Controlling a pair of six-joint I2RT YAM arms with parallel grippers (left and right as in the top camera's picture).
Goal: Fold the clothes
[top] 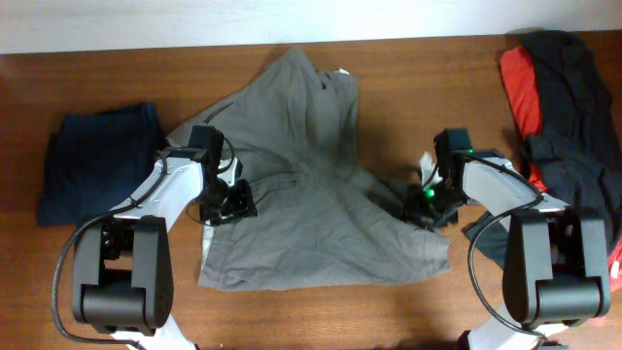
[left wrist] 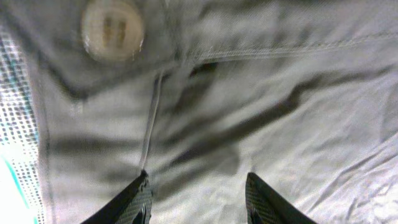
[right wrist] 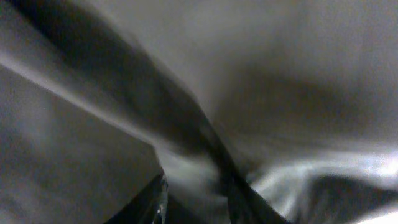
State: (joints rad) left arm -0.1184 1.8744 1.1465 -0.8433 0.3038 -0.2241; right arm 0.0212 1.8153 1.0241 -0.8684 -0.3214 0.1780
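The clothes (top: 311, 165), large grey-khaki shorts, lie spread out and rumpled across the middle of the table. My left gripper (top: 231, 202) is low over their left edge. In the left wrist view the left gripper (left wrist: 196, 182) stands open just above creased grey cloth (left wrist: 280, 93), near a pale button (left wrist: 113, 28). My right gripper (top: 428, 202) is at the shorts' right edge. The right wrist view is blurred; there the right gripper (right wrist: 196, 186) has its fingers partly apart with a raised fold of the cloth (right wrist: 280, 74) running between them.
A folded dark navy garment (top: 97, 160) lies at the left of the brown wooden table (top: 408, 68). A heap of black and red garments (top: 564, 97) fills the right end, close beside the right arm.
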